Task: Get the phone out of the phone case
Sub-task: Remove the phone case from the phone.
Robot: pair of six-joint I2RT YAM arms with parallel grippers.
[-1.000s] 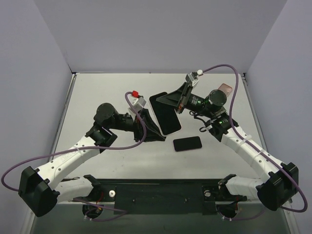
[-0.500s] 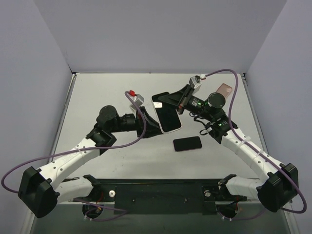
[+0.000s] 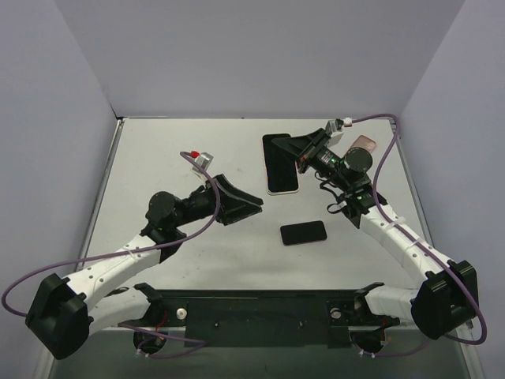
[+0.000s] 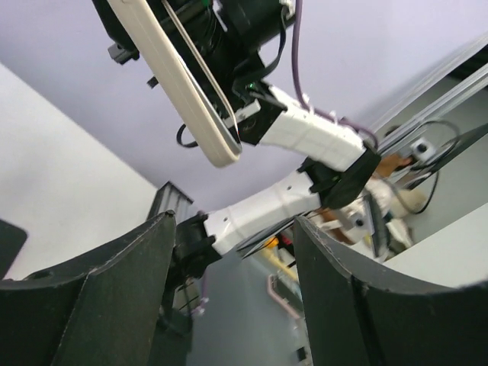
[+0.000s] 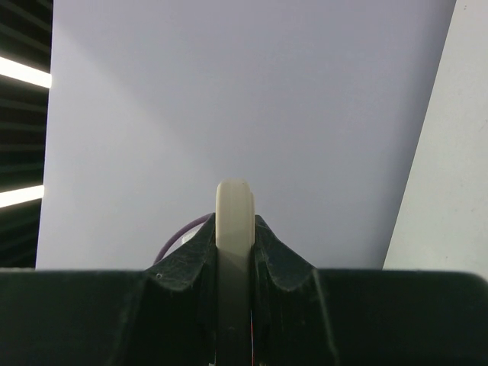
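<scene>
A black phone-like slab [image 3: 304,233] lies flat on the grey table [image 3: 158,158], right of centre, with a pinkish flat object [image 3: 365,143] at the far right.

Matte light-grey worktop [image 3: 158,158] below left pincer [image 3: 246,209] and right pincer [image 3: 298,154]. Plain lavender walls [image 3: 260,55] beyond and flanking both. Two bright light strips [image 5: 19,72] left of right pincer, wrist view.
</scene>
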